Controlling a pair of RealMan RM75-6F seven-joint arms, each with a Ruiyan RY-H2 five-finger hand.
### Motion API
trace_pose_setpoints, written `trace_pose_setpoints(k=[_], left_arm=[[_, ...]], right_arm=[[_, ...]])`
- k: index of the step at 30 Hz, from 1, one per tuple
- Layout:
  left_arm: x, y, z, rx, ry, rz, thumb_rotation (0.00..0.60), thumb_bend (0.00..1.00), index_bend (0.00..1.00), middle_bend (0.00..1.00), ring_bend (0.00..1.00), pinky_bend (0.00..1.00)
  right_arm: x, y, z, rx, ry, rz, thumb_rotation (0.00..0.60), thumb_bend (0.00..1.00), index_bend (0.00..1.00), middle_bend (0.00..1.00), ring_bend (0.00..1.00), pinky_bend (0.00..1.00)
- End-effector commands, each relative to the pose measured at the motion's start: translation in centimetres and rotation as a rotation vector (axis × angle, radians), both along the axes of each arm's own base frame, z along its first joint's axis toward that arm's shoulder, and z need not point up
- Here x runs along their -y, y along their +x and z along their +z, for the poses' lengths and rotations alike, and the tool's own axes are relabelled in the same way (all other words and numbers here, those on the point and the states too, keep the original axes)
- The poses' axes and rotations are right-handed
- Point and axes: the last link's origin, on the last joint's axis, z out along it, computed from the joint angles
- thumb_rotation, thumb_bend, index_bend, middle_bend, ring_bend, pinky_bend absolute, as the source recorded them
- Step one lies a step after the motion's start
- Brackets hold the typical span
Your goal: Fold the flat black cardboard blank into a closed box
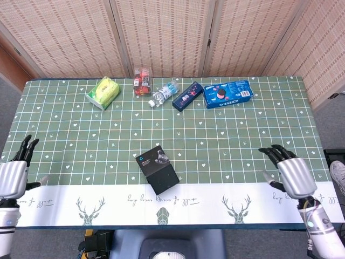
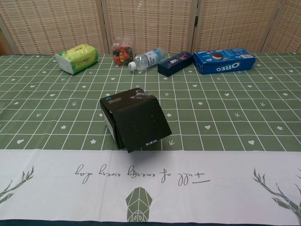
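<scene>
Both hands are sitting at the outer edges of the head view and are showing nothing in the chest view: the left hand [image 1: 12, 177] is hanging at the lower left of the frame with its dark fingers spread apart and pointing up the picture, holding nothing, while the right hand [image 1: 292, 174] is hovering at the lower right, its fingers likewise fanned wide and empty. Between them, well apart from either, the black cardboard box [image 1: 157, 169] is lying on the table [image 1: 242, 129] a little left of centre in the lower half of the frame, near the white printed border of the green cloth; in the chest view the black cardboard box [image 2: 135, 118] is appearing folded up into a box shape and tilted, with a small blue mark at its upper left corner. Along the top of the table a row of other goods is lying: a green packet [image 1: 103, 92] at the upper left, a small red-filled clear box [image 1: 142, 80], a water bottle [image 1: 163, 93] on its side, a dark blue carton [image 1: 187, 96], and a blue Oreo pack [image 1: 228, 93] just right of centre.
</scene>
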Motion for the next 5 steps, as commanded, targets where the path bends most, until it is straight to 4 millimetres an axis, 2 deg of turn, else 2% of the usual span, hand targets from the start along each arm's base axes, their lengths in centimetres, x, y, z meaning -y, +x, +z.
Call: trace_pose_setpoints(k=[1, 5], left_arm=[[2.2, -0.1, 0.2, -0.031, 0.005, -0.006, 0.600, 0.11, 0.08, 0.02, 0.24, 0.54], [4.0, -0.2, 0.0, -0.049, 0.018, -0.008, 0.600, 0.11, 0.08, 0.02, 0.23, 0.54]], right_arm=[[-2.8, -3.2, 1.2, 0.013, -0.041, -0.060, 0.600, 0.39, 0.22, 0.30, 0.23, 0.38], [-4.7, -4.9, 1.8, 0.033, -0.082, -0.114, 0.600, 0.39, 0.22, 0.30, 0.23, 0.38]])
